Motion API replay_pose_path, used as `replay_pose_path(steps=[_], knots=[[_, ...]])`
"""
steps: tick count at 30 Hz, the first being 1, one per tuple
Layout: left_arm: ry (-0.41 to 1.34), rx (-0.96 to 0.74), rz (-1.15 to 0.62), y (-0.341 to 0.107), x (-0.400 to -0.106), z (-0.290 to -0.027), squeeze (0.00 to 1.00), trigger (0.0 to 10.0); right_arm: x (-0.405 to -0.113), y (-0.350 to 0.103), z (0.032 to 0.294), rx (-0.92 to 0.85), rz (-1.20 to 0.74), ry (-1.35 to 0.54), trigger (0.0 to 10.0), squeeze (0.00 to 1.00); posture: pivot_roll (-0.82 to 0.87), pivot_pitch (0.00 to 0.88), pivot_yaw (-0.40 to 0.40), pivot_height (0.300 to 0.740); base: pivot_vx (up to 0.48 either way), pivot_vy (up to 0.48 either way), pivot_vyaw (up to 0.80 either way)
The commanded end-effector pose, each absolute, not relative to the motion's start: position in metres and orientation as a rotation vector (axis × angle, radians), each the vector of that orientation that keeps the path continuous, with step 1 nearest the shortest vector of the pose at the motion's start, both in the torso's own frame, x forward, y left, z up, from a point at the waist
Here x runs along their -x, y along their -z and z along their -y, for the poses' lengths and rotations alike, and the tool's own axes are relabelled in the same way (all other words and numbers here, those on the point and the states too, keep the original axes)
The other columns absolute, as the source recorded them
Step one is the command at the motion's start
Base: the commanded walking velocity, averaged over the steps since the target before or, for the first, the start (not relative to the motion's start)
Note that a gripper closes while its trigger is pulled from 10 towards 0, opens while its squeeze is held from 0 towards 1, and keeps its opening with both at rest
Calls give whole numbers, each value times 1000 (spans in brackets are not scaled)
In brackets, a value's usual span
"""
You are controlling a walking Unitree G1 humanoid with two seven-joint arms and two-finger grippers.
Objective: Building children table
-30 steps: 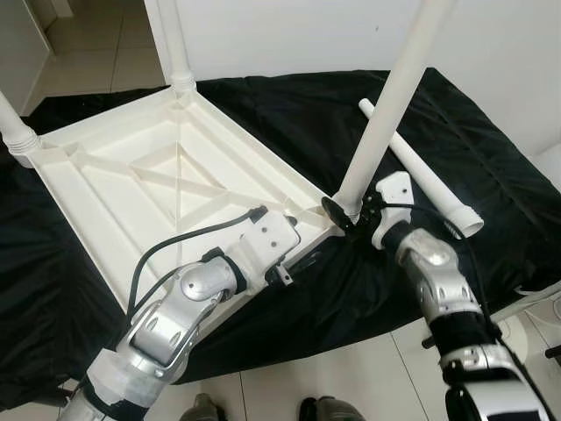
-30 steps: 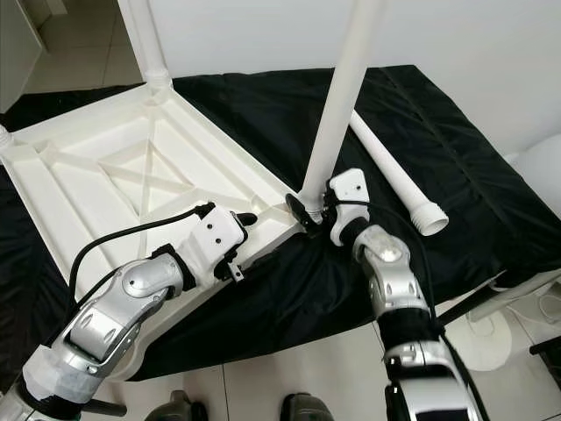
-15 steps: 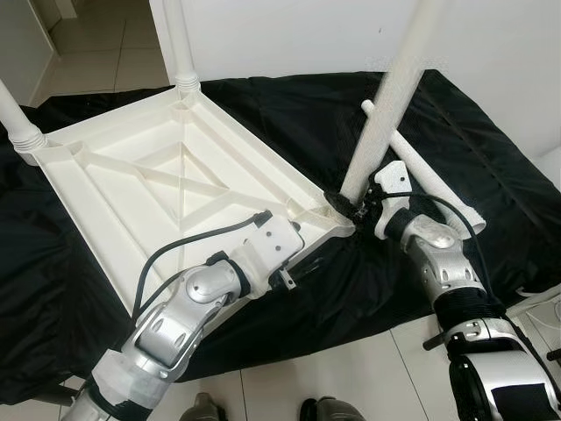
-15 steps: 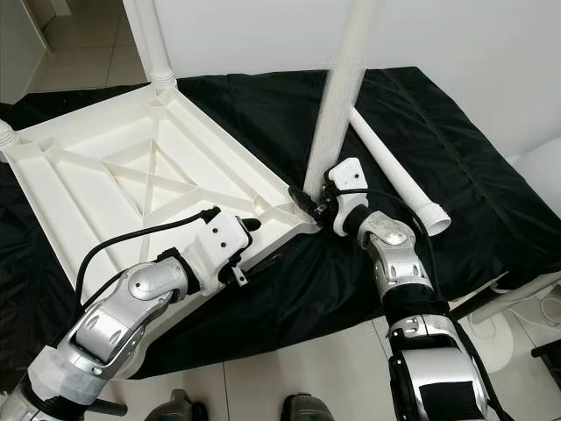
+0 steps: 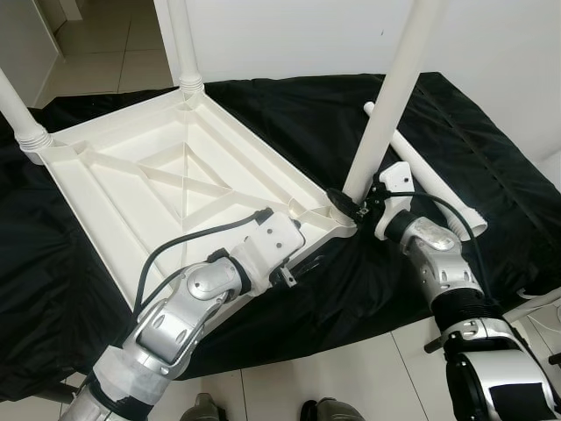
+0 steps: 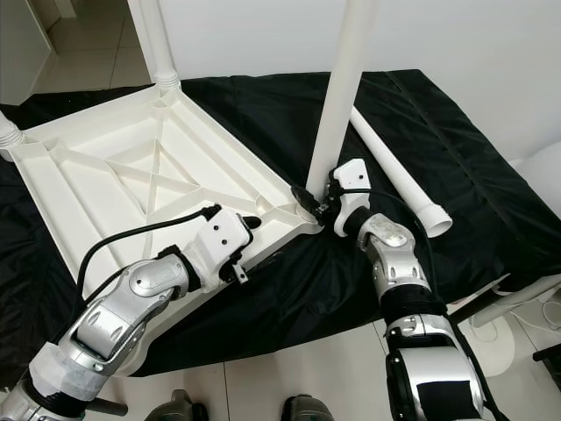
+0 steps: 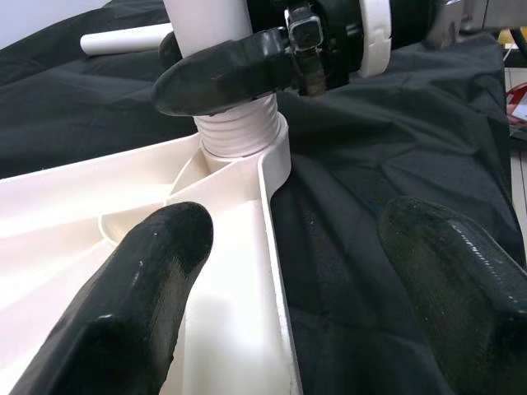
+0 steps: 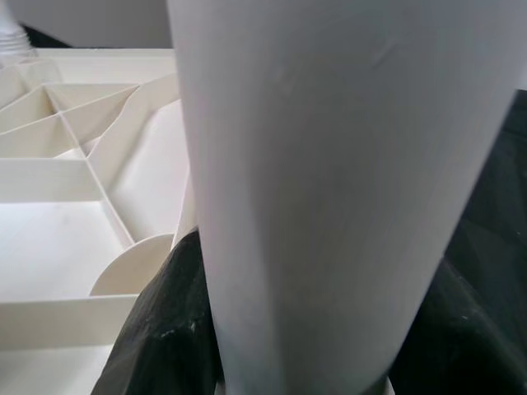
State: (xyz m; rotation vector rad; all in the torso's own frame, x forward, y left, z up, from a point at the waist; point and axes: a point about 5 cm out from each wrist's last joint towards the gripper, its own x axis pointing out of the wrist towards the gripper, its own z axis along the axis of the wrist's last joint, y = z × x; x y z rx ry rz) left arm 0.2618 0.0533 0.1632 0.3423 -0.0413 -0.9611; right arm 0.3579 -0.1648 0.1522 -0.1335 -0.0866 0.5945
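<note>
A white plastic table top (image 5: 131, 175) lies upside down on a black cloth (image 5: 289, 114). White legs stand in its far left corner (image 5: 19, 118) and its back corner (image 5: 182, 44). A third leg (image 5: 390, 96) stands upright in the near right corner socket (image 7: 239, 136). My right gripper (image 5: 348, 204) is shut on the foot of this leg, its black fingers (image 8: 156, 346) on either side. My left gripper (image 7: 294, 222) is open at the table's front rim, one finger (image 7: 148, 280) over the inside, the other (image 7: 445, 280) over the cloth.
A fourth loose white leg (image 5: 434, 189) lies on the cloth behind my right arm. The cloth ends in front, with tiled floor (image 5: 351, 377) below. A white wall (image 5: 298, 35) stands behind. A white object (image 6: 548, 167) sits at the far right.
The held leg leaned and was blurred half a second ago; it stands straighter and sharp now. My right wrist has stayed about as far from its foot. The left arm has hardly moved.
</note>
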Motion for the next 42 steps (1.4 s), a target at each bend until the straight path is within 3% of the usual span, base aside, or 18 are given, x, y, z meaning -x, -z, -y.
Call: replay_pose_path(steps=[1,16,20,23,32,41,42], knots=[[1030,-336,10,-160,-259,-52,0,10000,-357,-131,172,70,-21,-503,10000,0,-69,77,20,740,0,0,0],[1032,-334,9,-159,-256,-52,0,10000,-353,-126,157,39,-19,-421,10000,0,-65,77,6,740,0,0,0],[1027,-333,10,-158,-256,-53,0,10000,-350,-126,147,-1,-2,-311,10000,0,-64,72,-1,740,0,0,0],[1018,-337,13,-159,-258,-55,0,10000,-345,-126,141,-31,10,-123,10000,0,-65,68,-2,740,0,0,0],[1014,-352,21,-161,-262,-58,0,10000,-327,-124,121,-108,27,77,10000,0,-67,58,3,740,0,0,0],[1021,-364,15,-159,-262,-61,0,10000,-314,-124,111,-95,28,62,10000,0,-76,45,11,740,0,0,0],[1028,-370,18,-159,-262,-61,0,10000,-313,-124,112,-104,31,53,10000,1000,-77,39,14,740,0,0,0]])
